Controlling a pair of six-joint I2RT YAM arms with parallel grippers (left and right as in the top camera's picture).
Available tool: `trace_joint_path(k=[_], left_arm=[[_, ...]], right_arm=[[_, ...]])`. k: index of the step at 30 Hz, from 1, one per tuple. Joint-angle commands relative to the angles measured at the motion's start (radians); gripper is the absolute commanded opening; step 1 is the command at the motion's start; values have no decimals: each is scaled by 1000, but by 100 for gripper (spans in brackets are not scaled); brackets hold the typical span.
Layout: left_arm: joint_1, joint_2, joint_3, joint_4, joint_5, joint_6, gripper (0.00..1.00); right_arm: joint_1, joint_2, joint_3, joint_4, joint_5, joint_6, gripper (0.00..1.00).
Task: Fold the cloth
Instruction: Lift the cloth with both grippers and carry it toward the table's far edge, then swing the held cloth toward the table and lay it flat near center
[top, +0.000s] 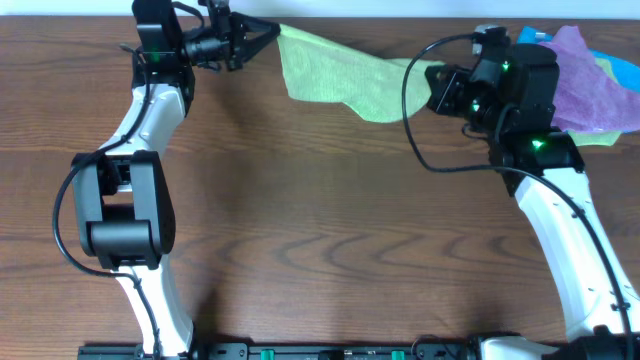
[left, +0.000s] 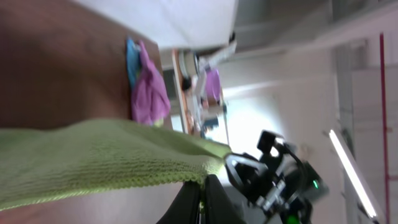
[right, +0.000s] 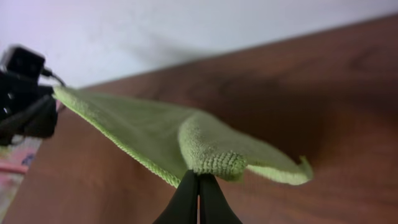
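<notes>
The lime-green cloth (top: 340, 72) hangs stretched between both arms above the far part of the table, sagging in the middle. My left gripper (top: 272, 33) is shut on the cloth's left corner (left: 205, 163), its black fingertips (left: 214, 193) pinched together on the hem. My right gripper (top: 432, 76) is shut on the opposite end, where a bunched fold of the cloth (right: 214, 158) sits just above the closed fingertips (right: 208, 193). The cloth's white tag does not show.
A purple cloth (top: 585, 85) and a blue cloth (top: 610, 65) lie heaped at the far right corner, behind my right arm. They also appear as the purple cloth (left: 149, 93) in the left wrist view. Brown wooden table (top: 330, 230) spreads below.
</notes>
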Motion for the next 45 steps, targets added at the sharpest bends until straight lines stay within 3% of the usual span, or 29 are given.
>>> trace_joint_path(k=[1, 12, 18, 22, 28, 32, 36, 38, 41, 45], left_arm=[[-25, 6, 4, -5, 158, 48, 6], [-44, -18, -194, -5, 176, -11, 6], [-43, -220, -386, 86, 176, 5, 6], [-44, -353, -474, 85, 113, 78, 6], [-44, -447, -483, 66, 1, 284, 6], [-44, -465, -483, -116, -112, 519, 6], [-56, -508, -483, -599, -385, 888, 6], [-82, -538, -483, -801, -493, 1008, 6], [-145, -577, -483, -933, -566, 1040, 6], [-215, -637, -483, -1079, -791, 1039, 6]], right_arm=[[25, -9, 19, -65, -40, -47, 2], [62, -27, 19, -261, -7, -47, 2], [62, -33, 19, -277, 15, -74, 2], [62, -33, 19, -277, 16, -89, 1], [62, -33, 19, -297, 7, -91, 1], [62, -39, 20, -291, -17, -87, 1], [66, -44, 20, -332, -42, -84, 1], [78, -44, 20, -397, -42, -84, 2], [118, -44, 19, -479, -41, -88, 2], [187, -54, 19, -540, 66, -118, 2]])
